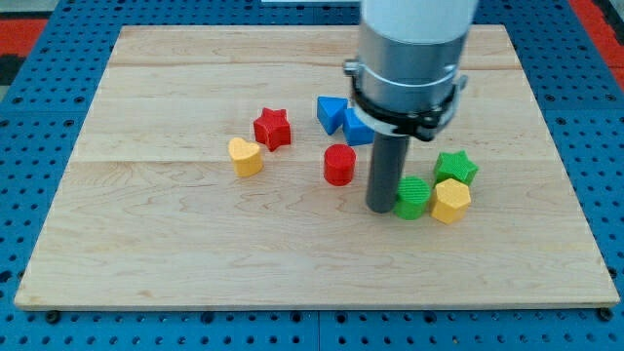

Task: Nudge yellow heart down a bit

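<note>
**Tip far from the yellow heart, push not yet set up**

Although the task concerns the yellow heart (246, 156), my tip (380, 208) stands well to the view's right of it, touching or just beside the green cylinder (412, 198). There is no gripper on this arm, only a rod, so nothing is clasped or released; it can only push.

The yellow heart lies left of centre on the table (146, 253), just below and left of the red star (273, 128), with bare wood beneath it toward the view's bottom. It looks like a small, stiff plastic block, probably light, and likely to slide easily on the smooth wood, perhaps turning if struck off-centre. I judge the best contact to be the middle of its upper edge, approached from the view's top, though the red star sits close there and could be clipped.

Counted by colour, there are two yellow blocks (the heart and a yellow hexagon (450, 201)), two red (the star and a red cylinder (339, 164)), two green (the cylinder and a green star (455, 167)), and two blue blocks (332, 113), one partly hidden behind the arm.
</note>
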